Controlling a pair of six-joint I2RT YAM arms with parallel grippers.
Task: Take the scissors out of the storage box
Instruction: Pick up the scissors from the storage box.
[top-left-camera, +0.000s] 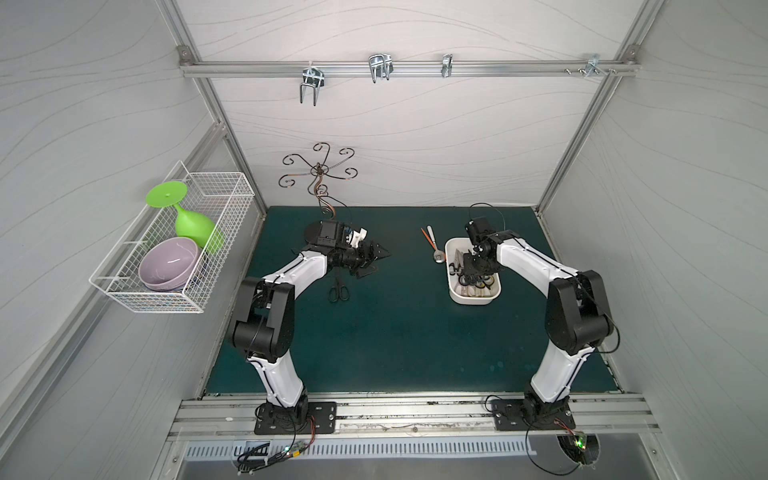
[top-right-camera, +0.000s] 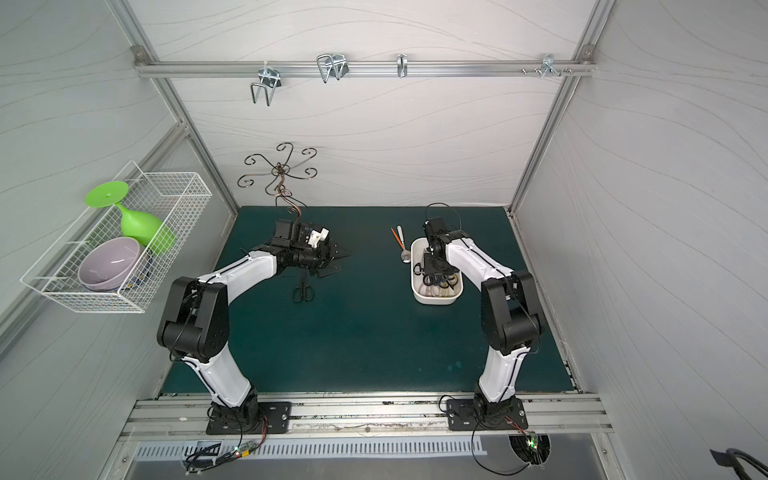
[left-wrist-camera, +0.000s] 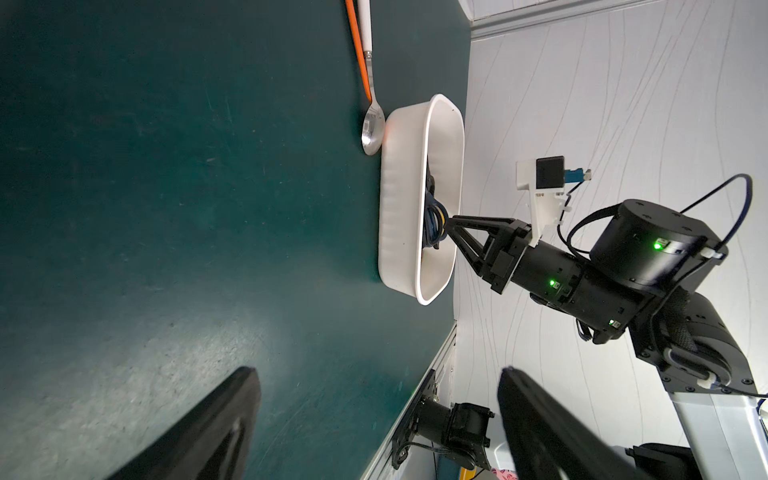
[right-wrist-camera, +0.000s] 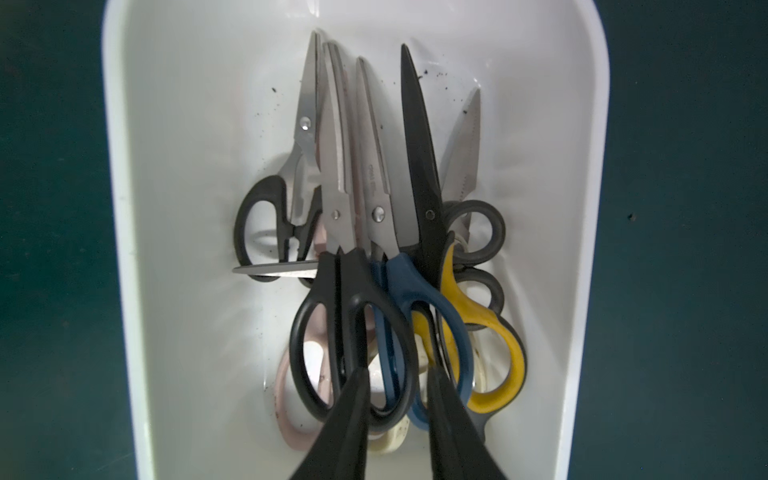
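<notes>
The white storage box (top-left-camera: 473, 300) (top-right-camera: 434, 300) sits on the right of the green mat and holds several scissors. The right wrist view shows black-handled (right-wrist-camera: 353, 291), blue-handled (right-wrist-camera: 419, 291), yellow-handled (right-wrist-camera: 490, 324), pink (right-wrist-camera: 286, 399) and cream (right-wrist-camera: 390, 446) pairs. My right gripper (right-wrist-camera: 395, 370) (top-left-camera: 473, 274) reaches down into the box. Its jaws stand narrowly apart, astride a black handle loop and a blue handle, and I cannot make out whether they pinch them. One black-handled pair of scissors (top-left-camera: 338, 289) (top-right-camera: 303, 289) lies on the mat. Just beyond it my left gripper (top-left-camera: 380, 261) (left-wrist-camera: 378, 374) hangs wide open and empty.
A white-handled spoon (left-wrist-camera: 372, 129) and an orange stick (left-wrist-camera: 359, 54) lie on the mat by the box's far end. A curled metal hook stand (top-left-camera: 319, 170) rises behind the left arm. A wire basket (top-left-camera: 166, 249) with a green goblet and a purple bowl hangs on the left wall.
</notes>
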